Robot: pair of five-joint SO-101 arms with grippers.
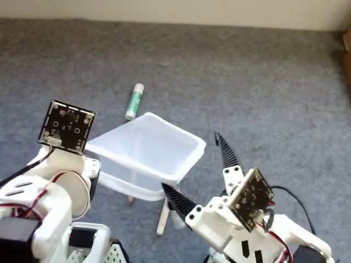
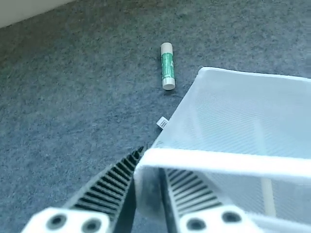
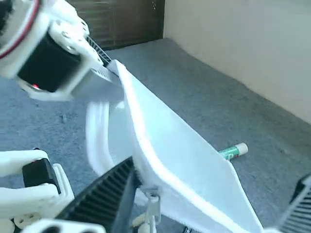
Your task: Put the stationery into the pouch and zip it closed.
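No text, number or sign can be read.

- Glue stick [image 2: 167,65], lying well beyond the tips of the left pincer [image 2: 150,162]: a green label [image 2: 167,68] wraps the barrel. Its print is too small to make out.
- Pouch [image 2: 243,111], gripped at its rim by that pincer: a small white tag [image 2: 163,123] sits at the edge just past the pincer's tip. It has faint marks, not legible.
- Left board [image 1: 68,126] and right board [image 1: 251,197], on the wrists behind the pincers: components only, no readable marking.

Glue stick [image 1: 134,101] on the carpet [image 1: 247,82] just behind the pouch's [image 1: 148,148] far corner.
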